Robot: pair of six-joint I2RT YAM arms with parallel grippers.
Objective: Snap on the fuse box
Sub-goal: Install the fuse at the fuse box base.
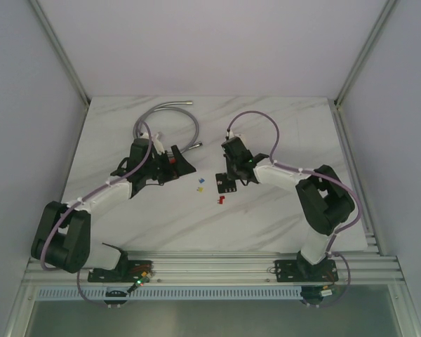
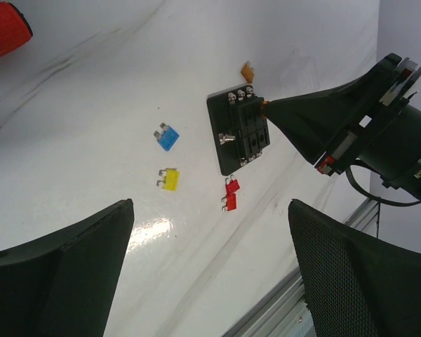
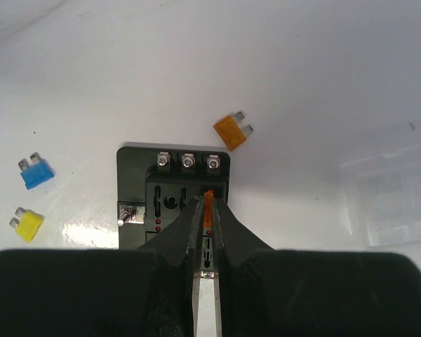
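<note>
Fingertips of the right gripper [image 3: 208, 199] are closed together on a small orange fuse [image 3: 209, 203], held upright over the slotted face of the fuse box [image 3: 172, 179]. The fuse's lower end is at the slots; whether it is seated cannot be told. The fuse box lies flat on the white marbled table [image 3: 302, 70], near its centre in the top view, with three screw terminals along its 12 o'clock edge in the right wrist view.

Around the box in that view:
- a second orange fuse [image 3: 231, 131] lies loose at 1 o'clock, just beside the corner
- a blue fuse [image 3: 36, 173] lies at 9 o'clock
- a yellow fuse [image 3: 28, 225] lies at 8 o'clock
- a clear plastic cover [image 3: 389, 189] lies flat at 3 o'clock, apart from the box

In the left wrist view, red fuses [image 2: 231, 195] lie just beside the box at 6 o'clock.

The left gripper [image 2: 209, 210] has its fingers spread wide and holds nothing. In the top view it sits at 10 o'clock of the box, well apart.
</note>
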